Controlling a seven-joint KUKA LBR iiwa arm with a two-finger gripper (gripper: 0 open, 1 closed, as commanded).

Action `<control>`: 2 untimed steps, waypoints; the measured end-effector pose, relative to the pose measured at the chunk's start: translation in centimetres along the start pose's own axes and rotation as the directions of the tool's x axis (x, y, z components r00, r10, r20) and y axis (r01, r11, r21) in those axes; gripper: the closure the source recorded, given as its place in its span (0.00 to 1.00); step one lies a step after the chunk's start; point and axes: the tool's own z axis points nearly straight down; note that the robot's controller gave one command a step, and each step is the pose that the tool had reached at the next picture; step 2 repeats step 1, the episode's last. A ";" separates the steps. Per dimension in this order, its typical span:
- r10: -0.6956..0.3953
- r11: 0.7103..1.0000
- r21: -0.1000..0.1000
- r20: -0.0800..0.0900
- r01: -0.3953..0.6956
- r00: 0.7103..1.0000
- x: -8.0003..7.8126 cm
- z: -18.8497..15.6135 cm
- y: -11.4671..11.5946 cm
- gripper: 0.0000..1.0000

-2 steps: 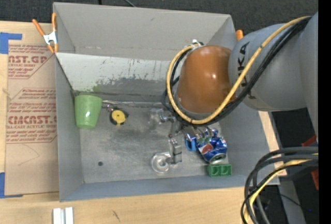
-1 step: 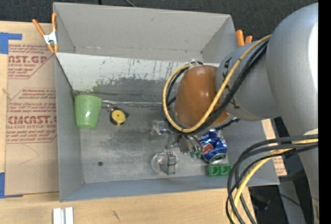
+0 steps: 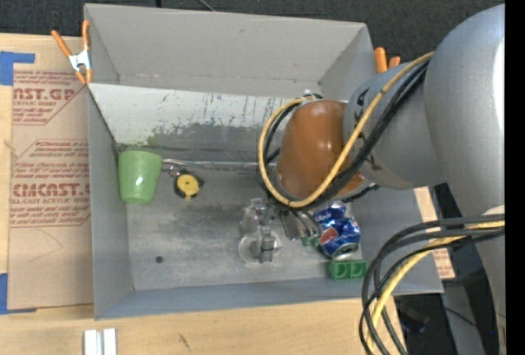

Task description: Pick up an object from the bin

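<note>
Cup (image 3: 138, 175) at bin's (image 3: 221, 50) left wall, disc (image 3: 187, 186) just right of it. Can (image 3: 338, 232) at right, block (image 3: 348, 269) before it, glass piece (image 3: 258, 236) just left of can.

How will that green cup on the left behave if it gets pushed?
The green cup lies on its side, so it will probably roll. It looks like thin plastic, so it is likely light and easy to shove against the bin's left wall.

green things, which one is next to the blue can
The small green block at lower right, just below the can; the green cup lies far left.
</note>
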 end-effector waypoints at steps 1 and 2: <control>0.036 0.999 0.000 0.006 -0.036 0.999 -1.5 -13.2 1.7 1.00; 0.036 0.999 0.000 0.006 -0.036 0.999 -1.5 -13.2 1.7 1.00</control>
